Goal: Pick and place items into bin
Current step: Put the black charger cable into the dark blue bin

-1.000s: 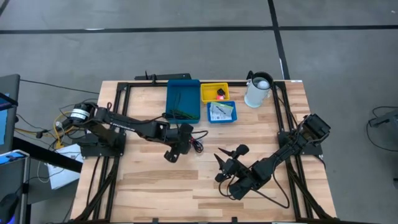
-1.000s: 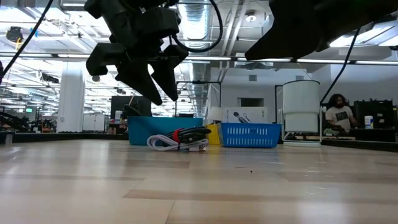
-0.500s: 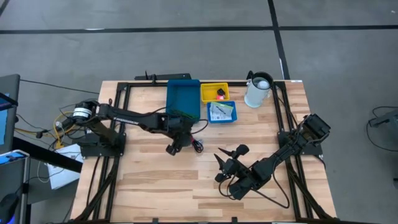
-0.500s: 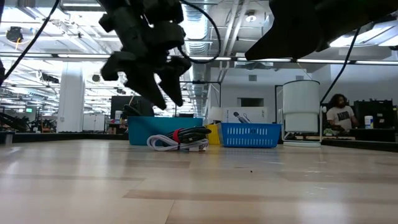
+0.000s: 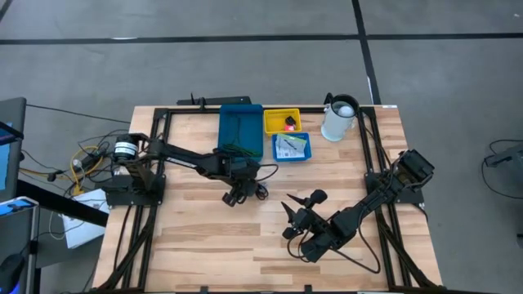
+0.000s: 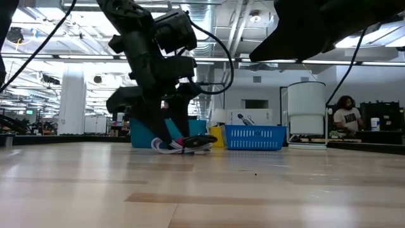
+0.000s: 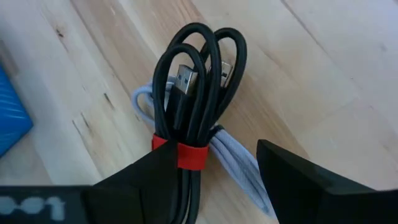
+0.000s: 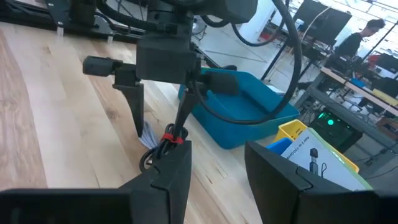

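On the counter, mid-board: a cable bundle [image 5: 257, 190] lies flat on the wood, black and white coils bound by a red band [image 7: 185, 155], just off the near corner of the teal bin [image 5: 241, 131].

Bundle detail: the left wrist view shows black loops with a USB plug on top and a pale cable under them, all resting on the counter [image 5: 196, 245], not lifted.

Left hand: the left hand [image 5: 237, 194] is down at the bundle, fingers spread to either side of the banded end; one dark finger [image 7: 305, 180] stands clear of the cable, so nothing is pinched yet.

Step in hand: by the look of it, the approach to a grasp, the hand set astride the bundle before closing.

Next move: it likely calls for closing squarely at the band so all coils come up together, then a lift high enough to clear the bin wall; a loose loop could snag or slip.

Bins beyond: a yellow bin [image 5: 282, 120] holds a small black-and-red piece, and a blue basket [image 5: 292, 147] holds white printed cards.

Right hand: the right hand [image 5: 296, 214] waits near the front of the counter, well apart from the bundle, fingers parted around nothing.

White jug: the white jug [image 5: 338, 119] stands at the far right corner.
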